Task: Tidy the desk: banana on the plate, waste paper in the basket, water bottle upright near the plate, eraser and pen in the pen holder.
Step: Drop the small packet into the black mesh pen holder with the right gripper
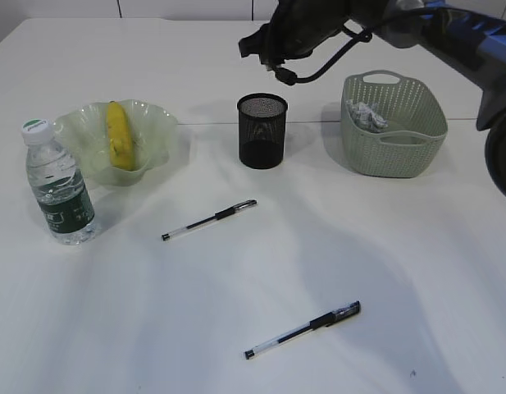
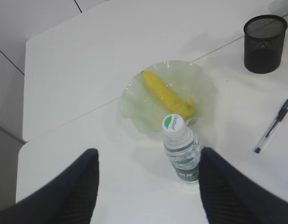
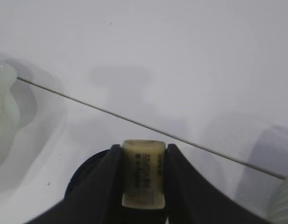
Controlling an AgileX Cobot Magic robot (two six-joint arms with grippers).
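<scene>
My right gripper [image 3: 143, 150] is shut on a cream eraser [image 3: 143, 173], hanging just above the black mesh pen holder [image 3: 81, 175]. In the exterior view that gripper [image 1: 267, 48] hovers over the pen holder [image 1: 262, 130]. The banana [image 1: 119, 135] lies in the pale green plate [image 1: 161, 125], and the water bottle [image 1: 60, 185] stands upright in front of it. Two pens [image 1: 209, 220] [image 1: 303, 330] lie on the table. Waste paper [image 1: 369, 115] sits in the basket [image 1: 396, 131]. My left gripper [image 2: 148, 154] is open and empty, above the table beside the bottle [image 2: 181, 150].
The white table has a seam [image 3: 148, 125] running behind the pen holder. The plate's edge [image 3: 3, 102] shows at the left of the right wrist view. The table's left edge [image 2: 25, 93] drops to the floor.
</scene>
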